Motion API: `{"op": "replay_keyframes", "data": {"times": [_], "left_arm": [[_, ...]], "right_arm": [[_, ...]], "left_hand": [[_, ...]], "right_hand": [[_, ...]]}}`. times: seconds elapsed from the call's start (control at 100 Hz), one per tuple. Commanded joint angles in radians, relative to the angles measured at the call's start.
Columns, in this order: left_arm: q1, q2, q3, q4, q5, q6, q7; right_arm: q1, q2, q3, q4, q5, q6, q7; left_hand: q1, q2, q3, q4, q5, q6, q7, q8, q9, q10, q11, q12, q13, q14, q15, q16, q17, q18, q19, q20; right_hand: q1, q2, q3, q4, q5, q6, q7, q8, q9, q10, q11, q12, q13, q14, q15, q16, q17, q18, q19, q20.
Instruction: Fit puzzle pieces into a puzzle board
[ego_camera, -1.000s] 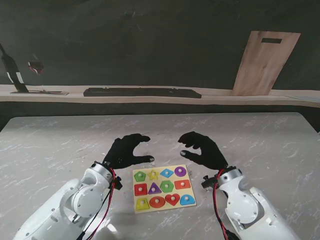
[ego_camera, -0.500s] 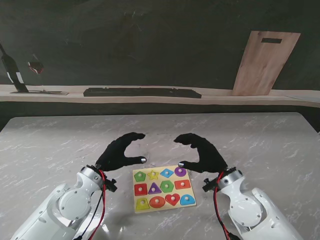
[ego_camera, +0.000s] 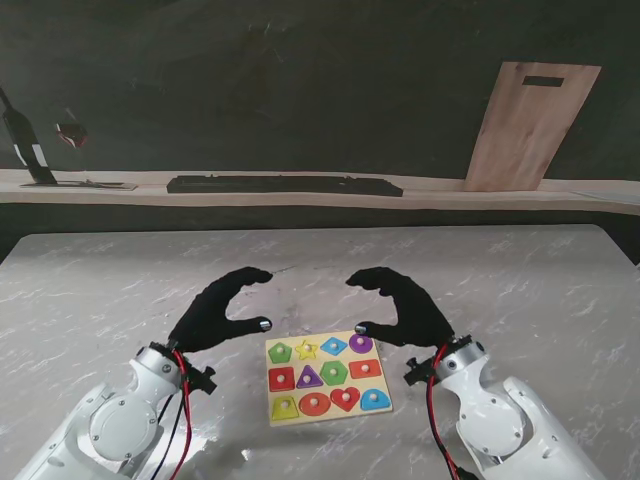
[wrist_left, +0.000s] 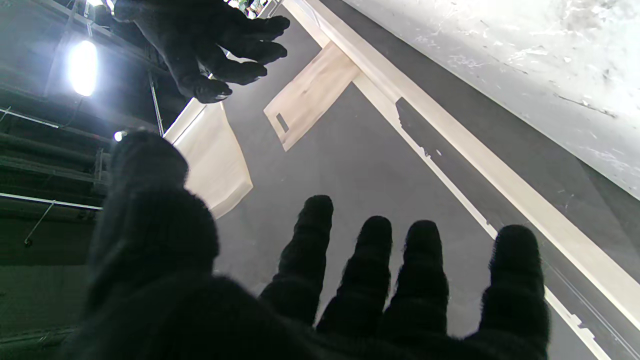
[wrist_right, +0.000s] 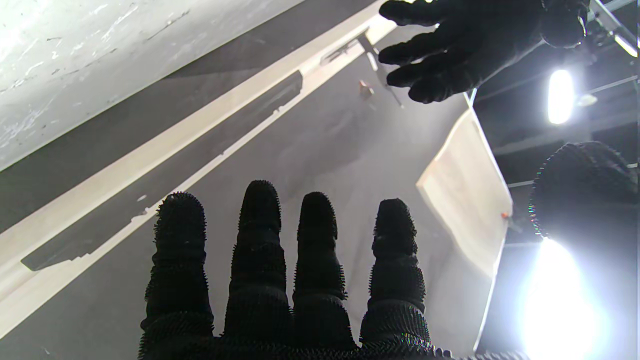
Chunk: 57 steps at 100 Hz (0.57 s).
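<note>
Nearest me, between the two forearms: the board (ego_camera: 330, 413), flat on the table (ego_camera: 520, 290), a little askew. Twelve coloured pieces (ego_camera: 334, 372) in three rows, every recess seemingly filled, though too small here to judge whether each sits flush. No loose piece anywhere in view.

Just past the board's far left corner: the left hand (ego_camera: 215, 310), curled in an open claw, thumb and fingers apart, gripping nothing. Confirmed from its own wrist: fingers (wrist_left: 370, 270) fanned out, nothing between them.

Opposite, off the far right corner: the right hand (ego_camera: 402, 305), same loose claw, empty, thumb tip hanging just beyond the board's edge near the purple piece (ego_camera: 360, 343). Touching the board or not, cannot tell. From that wrist too, four fingers (wrist_right: 260, 240) spread and bare.

Looks like a finishing check rather than a pick. Best done so: lower one fingertip onto each knob in turn, press straight down, no sideways push. Brace the board's edge lightly with the other hand to stop it sliding on the smooth marble. Keep curled fingers high enough not to hook a knob and lift a piece out.

Farther off: a shelf (ego_camera: 300, 196) with a dark bar (ego_camera: 285, 185), and a wooden plank (ego_camera: 530, 125) leaning on the wall.
</note>
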Motion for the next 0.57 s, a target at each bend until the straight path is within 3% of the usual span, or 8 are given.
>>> {"op": "replay_keyframes", "data": {"times": [0.0, 0.56], "left_arm": [[0.007, -0.003, -0.003, -0.012, 0.002, -0.002, 0.008], [0.004, -0.002, 0.007, -0.015, -0.008, 0.041, -0.005]], "right_arm": [[-0.007, -0.003, -0.005, -0.008, 0.003, -0.001, 0.0], [-0.019, -0.007, 0.003, -0.021, -0.003, -0.007, -0.02]], "left_hand": [[-0.008, 0.001, 0.006, 0.034, 0.007, -0.029, -0.026, -0.002, 0.015, -0.022, -0.029, 0.005, 0.017, -0.014, -0.02, -0.006, 0.001, -0.158, -0.016, 0.019], [0.0, 0.001, 0.007, 0.035, 0.002, -0.038, -0.077, -0.042, 0.012, -0.022, -0.041, -0.004, 0.014, -0.009, -0.03, -0.009, -0.003, -0.152, -0.035, 0.023]], "right_hand": [[-0.022, 0.022, -0.024, -0.01, -0.017, -0.01, -0.023, -0.006, -0.018, -0.027, -0.005, -0.009, -0.026, -0.024, -0.001, 0.002, -0.013, -0.023, -0.003, 0.003], [0.011, 0.088, -0.122, 0.016, -0.002, -0.014, -0.017, -0.001, -0.006, -0.029, 0.004, -0.005, -0.01, -0.031, 0.021, 0.016, -0.007, -0.019, 0.018, 0.018]]}}
